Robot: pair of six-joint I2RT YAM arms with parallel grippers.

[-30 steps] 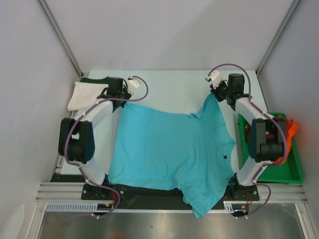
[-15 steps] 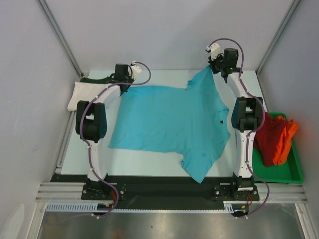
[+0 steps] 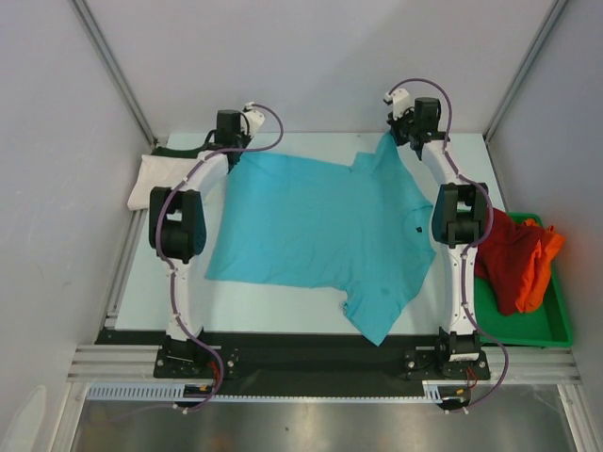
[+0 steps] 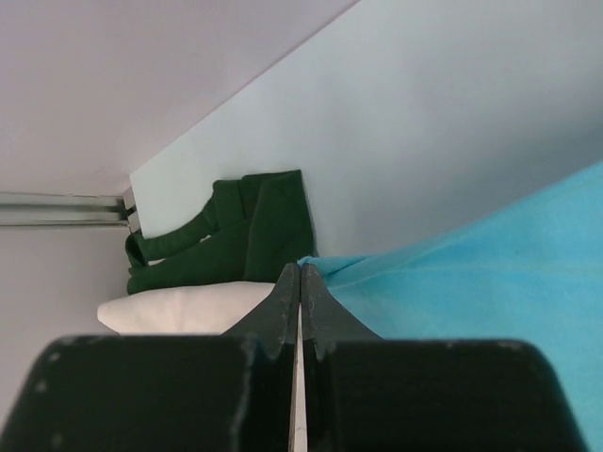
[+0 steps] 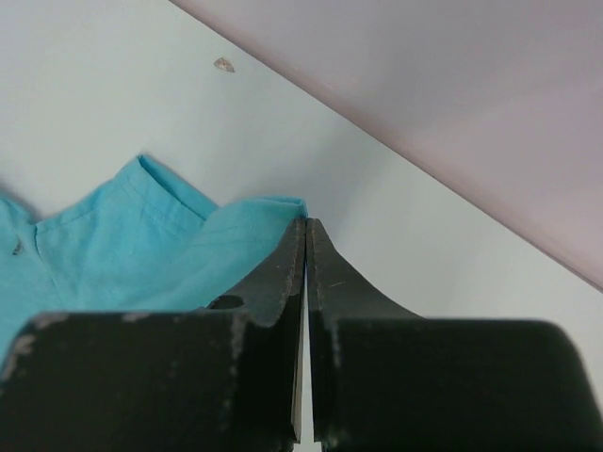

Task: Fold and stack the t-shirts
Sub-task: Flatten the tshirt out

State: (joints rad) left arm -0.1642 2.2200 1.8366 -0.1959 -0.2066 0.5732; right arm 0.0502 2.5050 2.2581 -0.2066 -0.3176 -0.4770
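Observation:
The turquoise t-shirt (image 3: 320,231) lies spread on the table, one sleeve reaching toward the near edge. My left gripper (image 3: 233,153) is shut on its far left corner; in the left wrist view the cloth (image 4: 471,264) runs right from the shut gripper (image 4: 300,273). My right gripper (image 3: 400,138) is shut on its far right corner, seen in the right wrist view (image 5: 188,245) by the gripper (image 5: 305,226). A folded white t-shirt (image 3: 155,179) and a dark green t-shirt (image 3: 179,149) lie at the far left. Red (image 3: 504,259) and orange (image 3: 542,264) t-shirts lie in the tray.
A green tray (image 3: 546,325) stands at the right edge of the table. Both arms are stretched far out toward the back wall. Grey walls enclose the table at the back and both sides. The white and green shirts also show in the left wrist view (image 4: 179,306).
Both grippers have pulled the turquoise shirt's far edge away toward the back wall. The shirt slid away from the near edge and lies flatter. Both arms are stretched out.

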